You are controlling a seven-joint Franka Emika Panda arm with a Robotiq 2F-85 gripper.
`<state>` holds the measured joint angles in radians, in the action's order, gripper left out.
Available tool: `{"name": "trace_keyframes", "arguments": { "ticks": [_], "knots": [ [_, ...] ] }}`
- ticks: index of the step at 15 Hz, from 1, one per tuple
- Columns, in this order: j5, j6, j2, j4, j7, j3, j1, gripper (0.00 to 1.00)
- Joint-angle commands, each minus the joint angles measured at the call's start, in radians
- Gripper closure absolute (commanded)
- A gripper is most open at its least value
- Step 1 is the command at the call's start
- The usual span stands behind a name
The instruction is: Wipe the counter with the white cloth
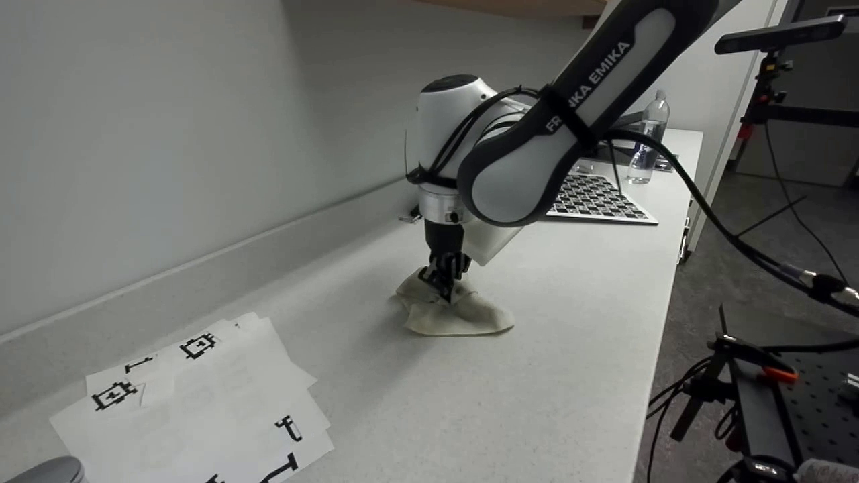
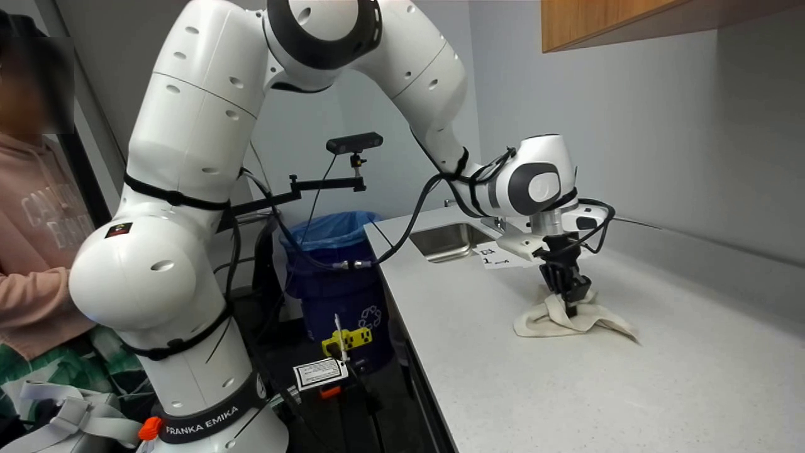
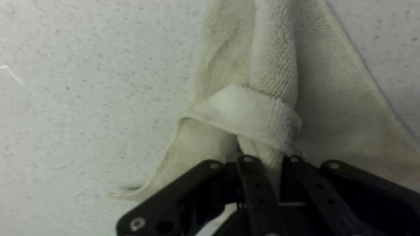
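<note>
The white cloth, cream in colour, lies bunched and folded on the counter in both exterior views. The pale speckled counter also shows in an exterior view and under the cloth in the wrist view. My gripper points down at the cloth's middle, low over the counter, as an exterior view also shows. In the wrist view the gripper is closed on a gathered fold of the cloth. The cloth's edges spread out on the counter around it. The fingertips' lower ends are hidden in folds.
Printed paper sheets lie on the counter near a grey round lid. A patterned board and a water bottle stand behind the arm. A sink is set into the counter. A raised ledge runs along the wall.
</note>
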<state>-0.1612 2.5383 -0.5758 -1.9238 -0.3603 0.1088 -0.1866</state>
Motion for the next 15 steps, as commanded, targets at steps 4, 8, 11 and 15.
{"name": "trace_keyframes", "arguments": {
  "ticks": [4, 8, 11, 15],
  "knots": [
    [0.030, -0.008, 0.042, -0.063, -0.045, 0.050, 0.057, 0.97],
    [0.039, -0.011, 0.055, -0.087, -0.072, 0.068, 0.078, 0.97],
    [0.045, -0.009, 0.068, -0.108, -0.089, 0.080, 0.091, 0.97],
    [0.053, 0.002, 0.080, -0.132, -0.100, 0.093, 0.105, 0.97]
  ]
}}
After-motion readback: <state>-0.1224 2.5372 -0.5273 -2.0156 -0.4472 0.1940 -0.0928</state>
